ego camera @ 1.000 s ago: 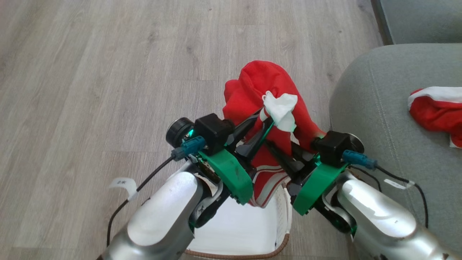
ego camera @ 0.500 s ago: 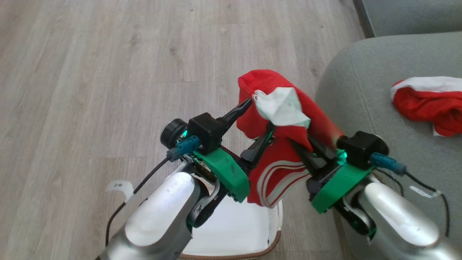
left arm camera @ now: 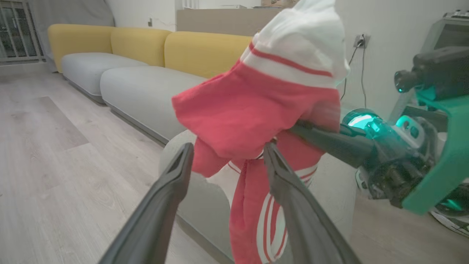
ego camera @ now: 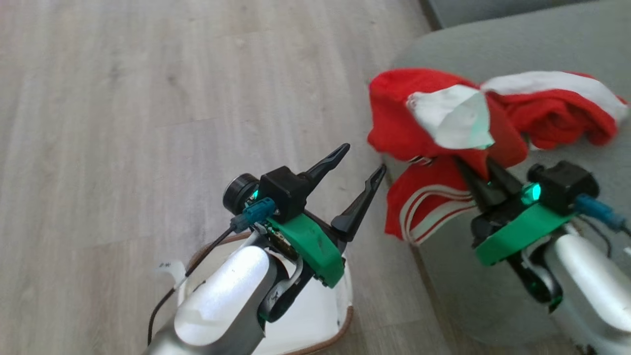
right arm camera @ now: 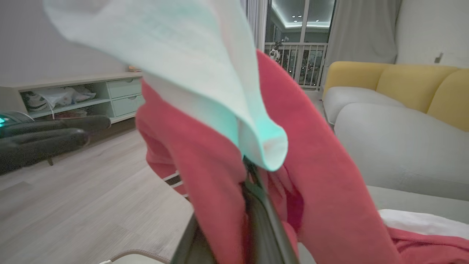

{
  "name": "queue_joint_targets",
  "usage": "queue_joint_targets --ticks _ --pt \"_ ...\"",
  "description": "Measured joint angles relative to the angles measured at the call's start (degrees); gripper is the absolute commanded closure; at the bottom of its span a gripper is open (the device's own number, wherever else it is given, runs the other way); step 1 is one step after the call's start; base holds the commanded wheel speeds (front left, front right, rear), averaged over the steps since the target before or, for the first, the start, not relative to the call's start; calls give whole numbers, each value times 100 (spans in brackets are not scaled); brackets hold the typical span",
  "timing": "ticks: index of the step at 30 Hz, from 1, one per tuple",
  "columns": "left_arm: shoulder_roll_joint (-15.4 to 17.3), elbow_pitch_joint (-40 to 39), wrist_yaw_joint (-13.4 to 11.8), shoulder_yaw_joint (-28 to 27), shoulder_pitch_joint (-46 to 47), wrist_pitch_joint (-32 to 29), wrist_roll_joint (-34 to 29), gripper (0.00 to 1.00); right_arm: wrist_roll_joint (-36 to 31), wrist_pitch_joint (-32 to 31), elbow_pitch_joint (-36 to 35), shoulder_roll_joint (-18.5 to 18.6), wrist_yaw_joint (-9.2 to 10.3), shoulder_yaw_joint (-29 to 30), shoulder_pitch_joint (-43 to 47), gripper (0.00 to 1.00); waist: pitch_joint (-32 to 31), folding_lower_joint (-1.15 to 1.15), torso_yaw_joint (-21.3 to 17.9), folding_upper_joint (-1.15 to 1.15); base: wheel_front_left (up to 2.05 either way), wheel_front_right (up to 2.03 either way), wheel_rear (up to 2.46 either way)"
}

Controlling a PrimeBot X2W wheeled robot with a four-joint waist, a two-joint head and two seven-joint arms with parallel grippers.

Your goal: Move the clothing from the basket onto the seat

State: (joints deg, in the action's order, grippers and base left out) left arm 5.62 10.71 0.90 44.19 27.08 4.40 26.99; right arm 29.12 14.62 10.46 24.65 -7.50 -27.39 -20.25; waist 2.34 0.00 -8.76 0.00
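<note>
Wood floor [ego camera: 123, 98] fills 9 o'clock; basket [ego camera: 343, 305] at 6, under the left tool [ego camera: 364, 159], which is released and empty. Right tool [ego camera: 482, 166] at 3 is clenched on a red garment [ego camera: 394, 123] hanging over the seat [ego camera: 517, 44] edge, beside a second garment [ego camera: 557, 118] lying there.

This is a home living room. Pale wood-look planks cover the floor [ego camera: 123, 98]. A long sofa [left arm camera: 146, 91] with grey seat cushions and yellow backs runs along one wall, and a low cabinet [right arm camera: 91, 95] with drawers and open shelves stands along another. A cable hangs from a wall socket [left arm camera: 359, 39]. A grey curtain [right arm camera: 362, 33] hangs beside a glazed door [right arm camera: 300, 55] with a railing outside. A laundry basket [ego camera: 347, 318] sits on the floor near the rounded corner of a grey-green seat [ego camera: 493, 44], where red clothing [ego camera: 557, 113] lies.
</note>
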Motion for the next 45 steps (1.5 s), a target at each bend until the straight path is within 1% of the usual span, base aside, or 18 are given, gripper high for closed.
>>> queue_joint_targets --ticks 4,12,19,24,29,33,35,40,45 --pt "-1 5 3 37 -1 52 0 0 -66 0 -165 92 0 353 31 100 46 0 -379 0 0 0 0" --pt "2 76 -8 125 24 127 -52 0 -196 0 -514 137 0 913 317 100 153 0 -1183 0 0 0 0" --pt "0 237 -10 149 126 233 -69 0 -243 1 -702 140 0 1188 399 100 253 0 -1811 0 0 0 0" --pt "-14 339 -23 169 154 301 -110 0 -244 0 -786 137 0 1305 533 100 331 0 -2117 0 0 0 0" --pt "-33 448 -14 202 267 356 -108 0 -254 0 -881 137 0 1497 557 100 422 0 -2182 0 0 0 0" --pt "-43 482 -11 257 304 378 -108 0 -281 0 -901 146 0 1501 468 100 488 0 -2185 0 0 0 0" --pt "-46 483 -5 287 336 376 -108 0 -252 0 -883 200 0 1501 260 100 538 0 -2175 0 0 0 0" --pt "-48 485 -9 334 461 318 -112 0 -169 1 -586 568 0 1551 -573 100 748 0 -2059 0 0 0 0" --pt "-47 474 -41 379 728 162 -230 0 108 1 -103 753 0 1658 -1301 100 1084 0 -1899 0 0 0 0"
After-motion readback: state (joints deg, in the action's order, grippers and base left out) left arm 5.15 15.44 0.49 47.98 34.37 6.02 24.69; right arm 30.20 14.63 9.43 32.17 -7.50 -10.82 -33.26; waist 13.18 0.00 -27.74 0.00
